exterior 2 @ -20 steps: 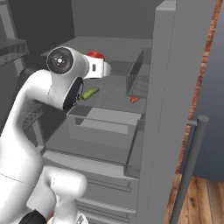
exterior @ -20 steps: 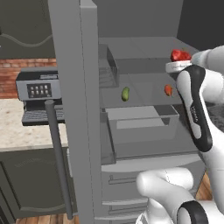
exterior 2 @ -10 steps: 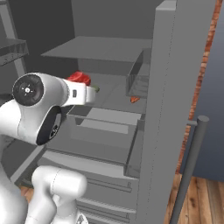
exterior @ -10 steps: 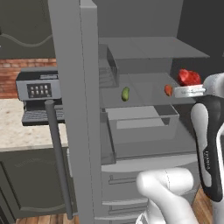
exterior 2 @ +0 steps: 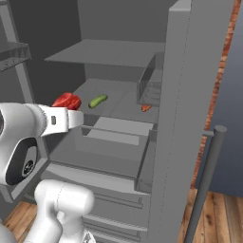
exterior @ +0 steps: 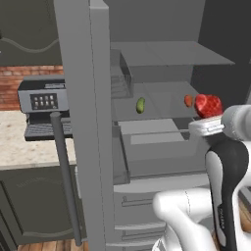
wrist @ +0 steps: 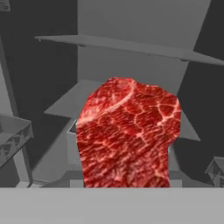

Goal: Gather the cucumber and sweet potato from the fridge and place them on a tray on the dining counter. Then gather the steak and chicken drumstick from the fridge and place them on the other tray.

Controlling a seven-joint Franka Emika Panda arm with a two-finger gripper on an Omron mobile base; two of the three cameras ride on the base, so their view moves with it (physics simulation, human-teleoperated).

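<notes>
Leftmost on the fridge shelf (exterior: 162,95) lies the cucumber (exterior: 140,105), then a small orange piece (exterior: 188,100), likely the sweet potato; furthest right, clear of the shelf's front edge, the steak (exterior: 208,105) stands upright, gripped by the jaws (exterior: 210,125) from below.

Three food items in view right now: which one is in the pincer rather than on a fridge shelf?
The red marbled steak, held out in front of the fridge. The green cucumber and the small orange item lie on the shelf.
</notes>
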